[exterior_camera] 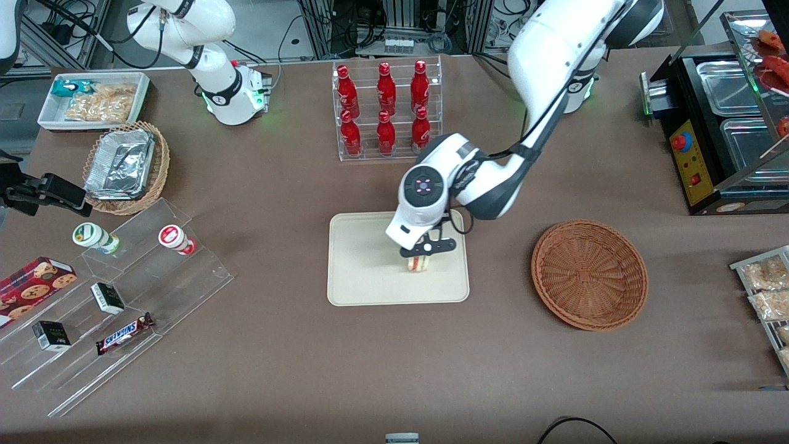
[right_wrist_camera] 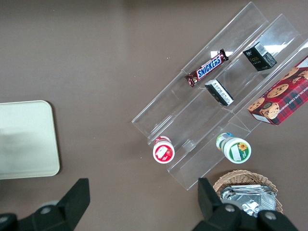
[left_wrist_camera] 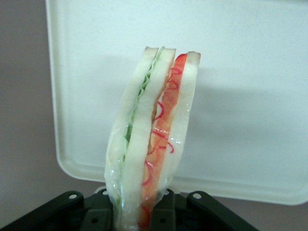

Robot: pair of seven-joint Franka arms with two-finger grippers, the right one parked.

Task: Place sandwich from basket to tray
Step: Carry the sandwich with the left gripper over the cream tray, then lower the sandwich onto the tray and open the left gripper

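Front view: gripper (exterior_camera: 420, 254) low over the tray (exterior_camera: 363, 280), clamped on the sandwich (exterior_camera: 418, 264). Sandwich held upright above the tray's half nearer the basket (exterior_camera: 589, 274); height over the surface and contact not clear. Basket on the table (exterior_camera: 308, 370) toward the working arm's end, apart from the tray, nothing in it. Rack of red bottles (exterior_camera: 385, 108) farther from the camera than the tray. Toward the parked arm's end: clear stepped shelf (exterior_camera: 123, 296) with a Snickers bar (exterior_camera: 124, 333), small boxes and two cups; tan wicker basket with foil trays (exterior_camera: 121, 165); white bin (exterior_camera: 92, 100) of bagged snacks.

Left wrist view: sandwich (left_wrist_camera: 154, 139) pinched between dark fingers (left_wrist_camera: 166, 211), cut edge showing green and red filling between white slices, wrapped in clear film. Tray (left_wrist_camera: 240, 96) beneath, brown table around its rim.

Right wrist view: corner of the tray (right_wrist_camera: 26, 139), stepped shelf (right_wrist_camera: 211, 101) with the Snickers bar (right_wrist_camera: 207, 67), cookie box (right_wrist_camera: 284, 94), cups.
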